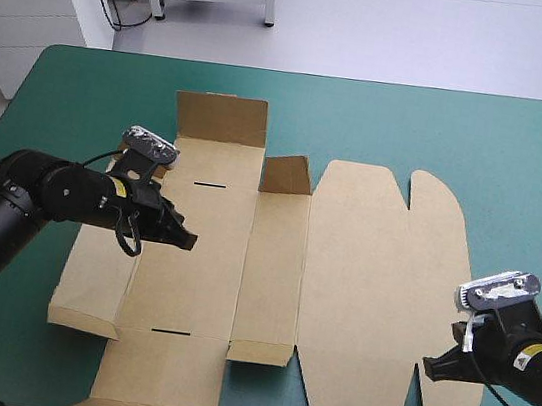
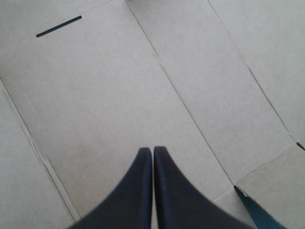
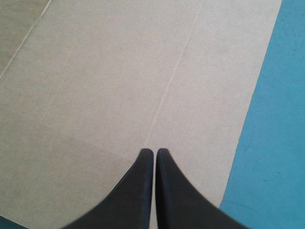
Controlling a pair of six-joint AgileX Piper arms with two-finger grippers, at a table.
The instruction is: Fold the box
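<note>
Teal-green table (image 1: 414, 122) beneath it all, bare on every side of the box (image 1: 372, 278). Box a cut brown sheet, spread almost flat across the middle, rounded lid end toward the right arm, wall and floor panels toward the left; by the look of it, hardly begun as a fold. Several parts up off the flat, among them a broad flap (image 1: 220, 117) at the box's far left end, and a small tab (image 1: 285, 175) just beside that flap, both tilted up along their creases, perhaps sprung from old folds. Left gripper (image 1: 185, 239) well above the wide panel in the box's left half, closed together into a single point and holding nothing; likely there to pin that panel down for the raising of a wall — a guess only. No contact with the board. Right gripper (image 1: 430, 368) over the box's near right lobe, just inside its edge, likewise closed to a point and empty; probably there to steady the lid end, or to get under the edge. Smallest: two dark slots (image 1: 209, 185) in the box's wide left panel, one at its far crease and one at its near — presumably for tabs.
</note>
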